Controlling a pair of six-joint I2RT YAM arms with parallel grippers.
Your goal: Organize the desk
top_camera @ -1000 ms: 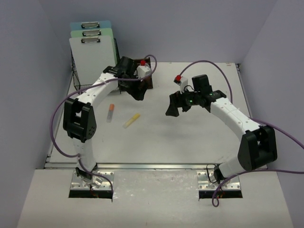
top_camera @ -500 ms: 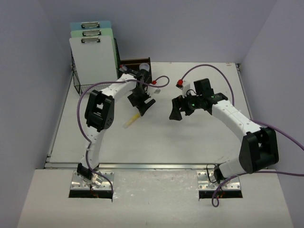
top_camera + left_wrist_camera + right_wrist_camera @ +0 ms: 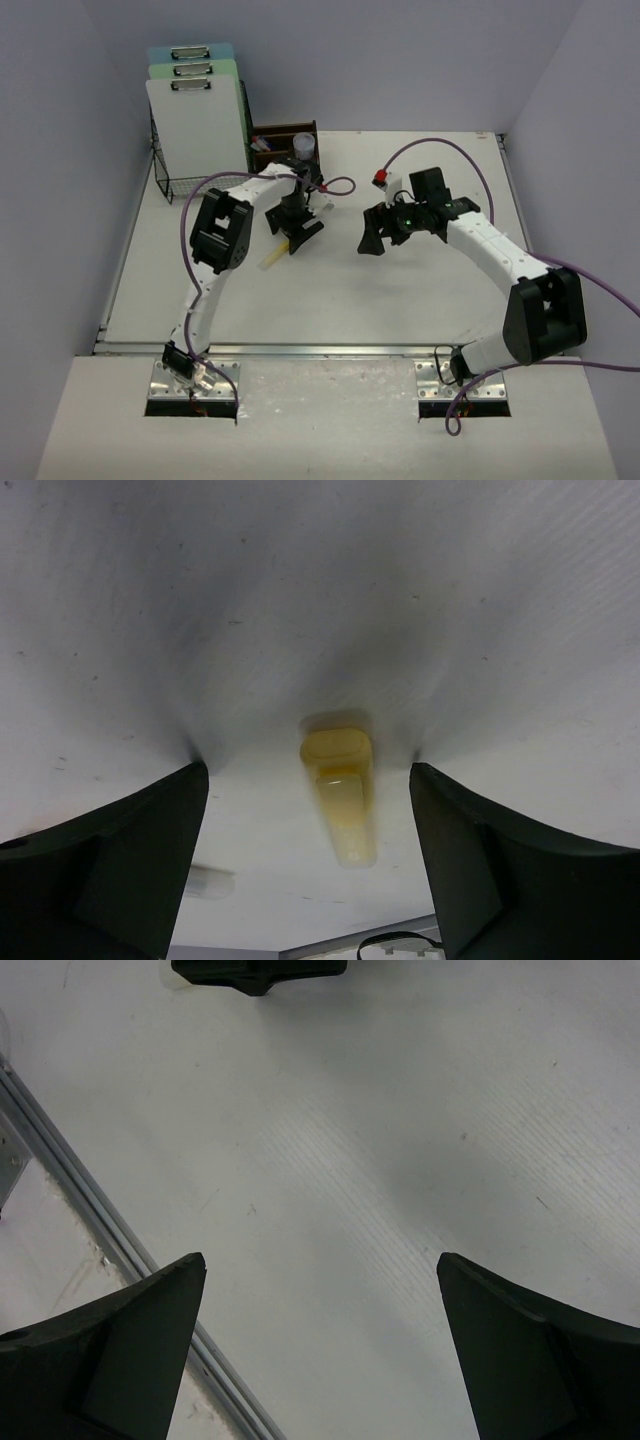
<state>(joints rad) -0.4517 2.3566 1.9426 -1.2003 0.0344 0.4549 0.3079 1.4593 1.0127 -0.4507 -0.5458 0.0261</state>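
Observation:
The desk (image 3: 400, 290) is a white matte tabletop. A yellow marker (image 3: 273, 258) lies on it left of centre. My left gripper (image 3: 296, 228) is open just over the marker's far end. In the left wrist view the marker (image 3: 340, 790) lies lengthwise between the two dark fingers (image 3: 130, 860), close to the desk surface (image 3: 320, 600), and the left gripper (image 3: 308, 772) holds nothing. My right gripper (image 3: 374, 236) is open and empty above the desk's middle. The right wrist view shows that gripper (image 3: 320, 1260) over bare desk (image 3: 380, 1160).
A dark wooden organiser tray (image 3: 284, 134) holding small items stands at the back, beside a black wire-mesh rack (image 3: 172, 178) with clipboards (image 3: 195, 115). A metal rail (image 3: 320, 350) runs along the near edge and shows in the right wrist view (image 3: 100, 1230). A pale blurred object (image 3: 205, 882) lies near the left finger.
My left gripper has swung from the organiser tray forward and down to the yellow marker, the arm folding over the orange marker. The right gripper has shifted slightly.

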